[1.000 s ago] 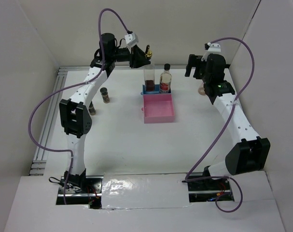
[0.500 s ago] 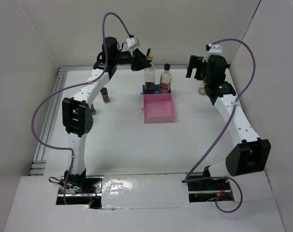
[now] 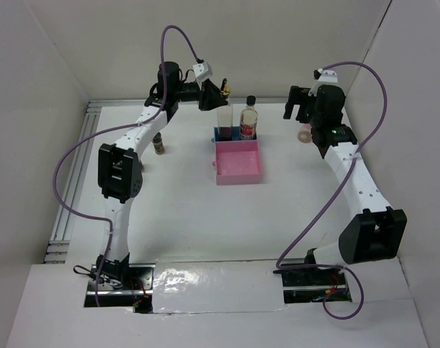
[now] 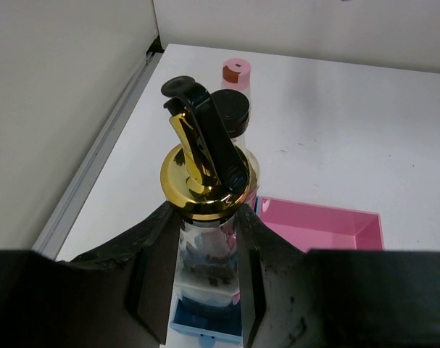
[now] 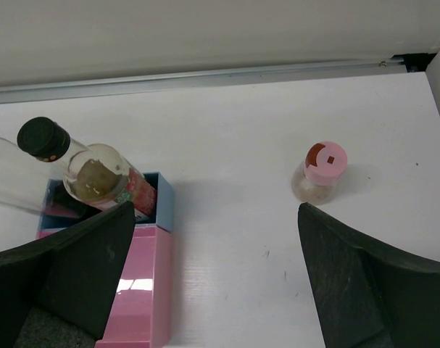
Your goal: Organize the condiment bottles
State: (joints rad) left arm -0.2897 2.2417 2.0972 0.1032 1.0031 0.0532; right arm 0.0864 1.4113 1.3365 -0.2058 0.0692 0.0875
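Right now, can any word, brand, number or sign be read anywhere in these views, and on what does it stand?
No text can be read in any view.
On the black-capped clear glass bottle: the red label's print is too blurred to read.
On the clear bottle with the gold and black pourer top: no print shows.
On the small pink-capped jar: no lettering shows.

the pourer bottle (image 4: 205, 181) stands between the fingers of the left claw (image 4: 206, 239), its base in the small tray (image 4: 205, 323) below that claw. the capped bottle (image 4: 233, 116) is just beyond it, in the same tray. the big tray (image 4: 317, 226) lies ahead and right of this claw, touching the small one. the jar (image 5: 322, 168) sits on the desk (image 5: 227, 130) ahead and right of the right claw (image 5: 216, 214), apart from both trays.
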